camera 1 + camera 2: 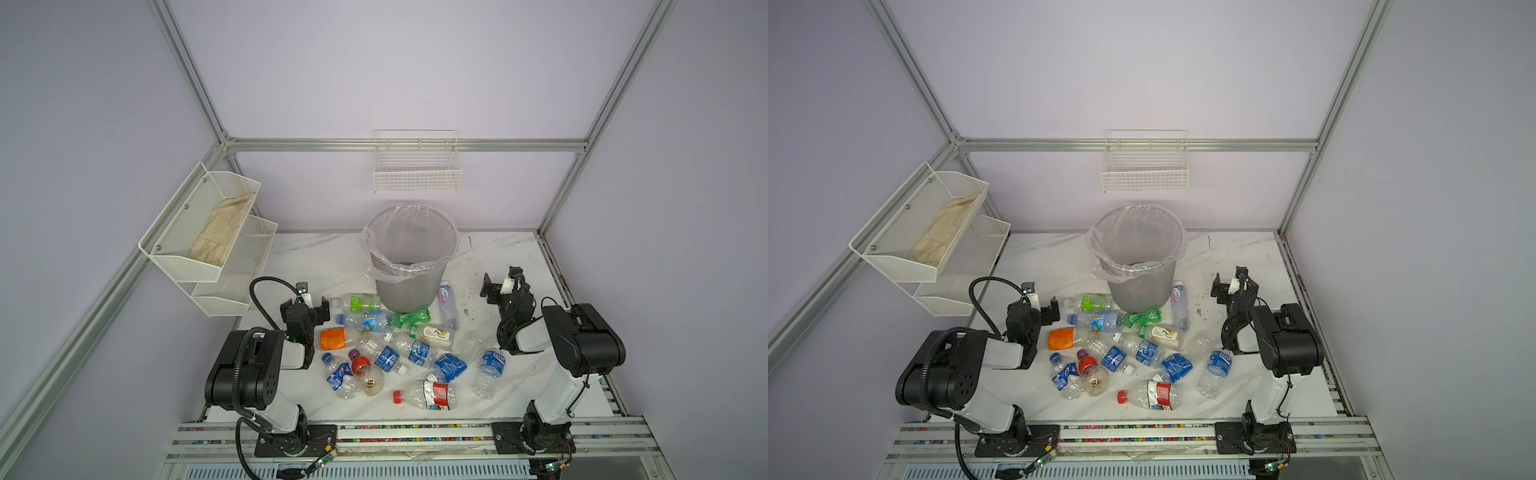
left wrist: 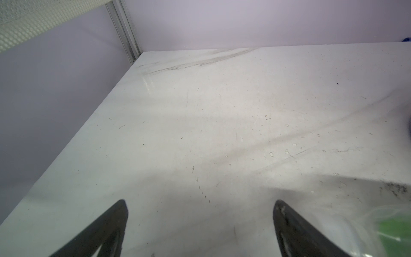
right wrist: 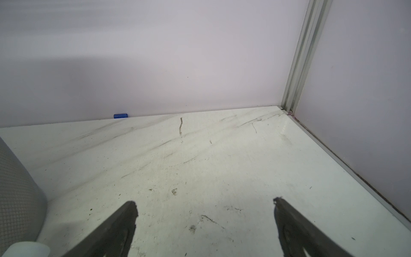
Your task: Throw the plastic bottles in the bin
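Top views both show the job at its start, as I judge it: no bottle is in either gripper and none can be seen in the bin, though something dark lies at its bottom that I cannot identify.

Far left, a white mesh shelf (image 1: 199, 266) hangs on the wall with a crumpled cloth (image 1: 224, 232) in its upper tier; it is no part of the task. Next, the left gripper (image 1: 305, 308) is spread wide and empty, just beside the pile's left edge. The left wrist view shows only bare table (image 2: 200, 133) between its fingers, with a green-label bottle (image 2: 391, 231) off to one side.

The plastic bottles (image 1: 395, 353), about fifteen, lie scattered and overlapping in front of the bin, all yet to be thrown in. An orange bottle (image 1: 334, 338) is nearest the left gripper, a crushed green bottle (image 1: 411, 318) lies right at the bin's foot, and a red-label bottle (image 1: 432, 395) is nearest the front. The bin (image 1: 411, 286) stands upright at mid-table, lined with a clear bag, below a white wire basket (image 1: 417, 170) on the back wall. A slim bottle (image 1: 448, 305) sits just beside its right.

The right gripper (image 1: 500, 282) is also wide and empty, over bare table, apart from the pile.

Crowding is the chief obstacle: bottles touch, so closing on one may nudge its neighbours, and the bin's tall wall must be cleared.
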Controlling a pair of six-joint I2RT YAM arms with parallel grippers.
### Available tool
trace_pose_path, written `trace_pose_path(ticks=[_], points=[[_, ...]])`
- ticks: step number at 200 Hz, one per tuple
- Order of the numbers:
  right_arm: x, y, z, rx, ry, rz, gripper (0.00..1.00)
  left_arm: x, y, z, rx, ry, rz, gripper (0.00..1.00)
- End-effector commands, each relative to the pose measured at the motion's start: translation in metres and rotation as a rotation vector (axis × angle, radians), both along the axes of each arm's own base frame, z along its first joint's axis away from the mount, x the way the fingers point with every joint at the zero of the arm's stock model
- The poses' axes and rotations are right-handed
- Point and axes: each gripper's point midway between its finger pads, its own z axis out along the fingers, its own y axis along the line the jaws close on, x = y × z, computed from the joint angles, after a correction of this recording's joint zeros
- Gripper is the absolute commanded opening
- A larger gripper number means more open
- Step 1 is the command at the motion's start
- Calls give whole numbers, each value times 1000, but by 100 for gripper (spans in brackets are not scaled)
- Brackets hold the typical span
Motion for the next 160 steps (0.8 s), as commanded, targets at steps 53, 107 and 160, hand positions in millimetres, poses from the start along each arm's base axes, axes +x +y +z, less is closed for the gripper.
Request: trace_pose_path(ticks=[53, 107, 160], points=[[2, -1, 12, -7, -38, 0, 98, 5, 25, 94, 25, -18, 199, 100], [2, -1, 12, -5, -38, 1, 97, -40, 3, 161, -172, 130, 169, 100], [2, -1, 12, -7, -37, 0, 98, -109, -34, 186, -328, 32, -42, 100]])
